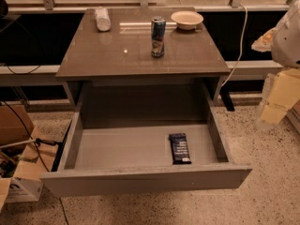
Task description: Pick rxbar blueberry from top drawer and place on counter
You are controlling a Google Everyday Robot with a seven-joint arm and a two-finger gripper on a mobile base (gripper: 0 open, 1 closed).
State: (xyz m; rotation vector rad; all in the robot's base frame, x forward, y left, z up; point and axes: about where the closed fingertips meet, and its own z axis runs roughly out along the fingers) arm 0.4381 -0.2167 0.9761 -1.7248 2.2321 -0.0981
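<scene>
My jaws hang to the right of the counter (pixel 93 55); they are fully open. The snack bar (pixel 180 148) lies flat in the open drawer (pixel 140 182), below and left of them.

The arm (pixel 289 36) is a rounded white shell with a smooth casing (only partly in view). Under it the gripper (pixel 276 102), at the far right beside the top drawer (pixel 140 182), is pale cream-yellow, built of blocky, flat-sided pieces with squared edges.
</scene>
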